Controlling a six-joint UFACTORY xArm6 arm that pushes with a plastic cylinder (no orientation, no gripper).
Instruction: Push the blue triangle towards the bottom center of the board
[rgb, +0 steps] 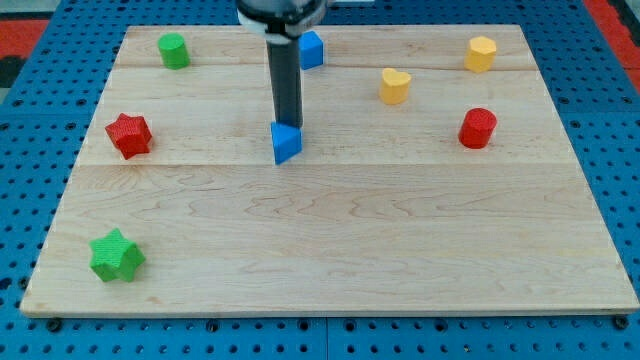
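The blue triangle (286, 143) lies on the wooden board (330, 250), a little left of centre and above the middle. My rod comes down from the view's top, and my tip (288, 122) sits right at the triangle's top edge, touching or nearly touching it. The board's bottom centre is well below the triangle.
A blue block (312, 49) sits at the top behind the rod. A green cylinder (174, 50) is top left, a red star (129, 135) left, a green star (117, 256) bottom left. A yellow heart (395, 86), a yellow block (481, 53) and a red cylinder (478, 128) are on the right.
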